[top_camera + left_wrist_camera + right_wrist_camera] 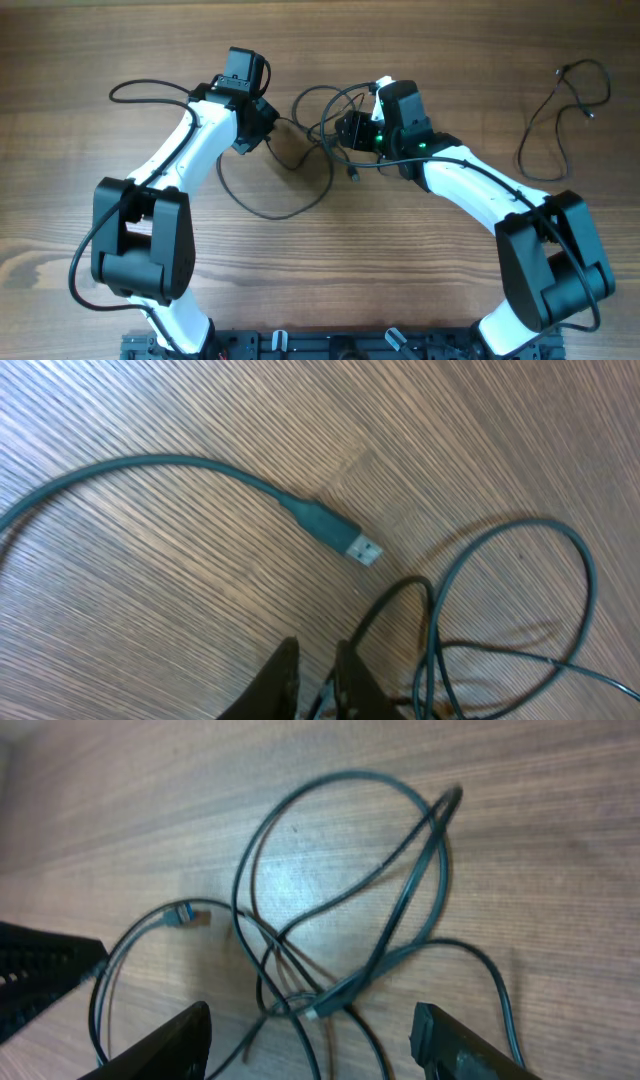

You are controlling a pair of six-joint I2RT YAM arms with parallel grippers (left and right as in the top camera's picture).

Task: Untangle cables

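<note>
A tangle of thin dark cables (322,108) lies on the wood between my two grippers. My left gripper (270,126) sits at the tangle's left edge. In the left wrist view its jaws (316,658) are almost together, with a thin cable strand running up from between them. Ahead of them lies a cable ending in a USB plug (356,546). My right gripper (347,130) hangs over the tangle's right side. Its fingers (190,1032) stand wide apart and open above crossed loops (350,870), with a plug end (322,1008) lying on the table between them.
One separate thin cable (560,100) lies loose at the far right of the wooden table (450,60). A wide cable loop (275,205) trails toward the front from the tangle. A black part of the left arm (40,970) shows at the right wrist view's left edge.
</note>
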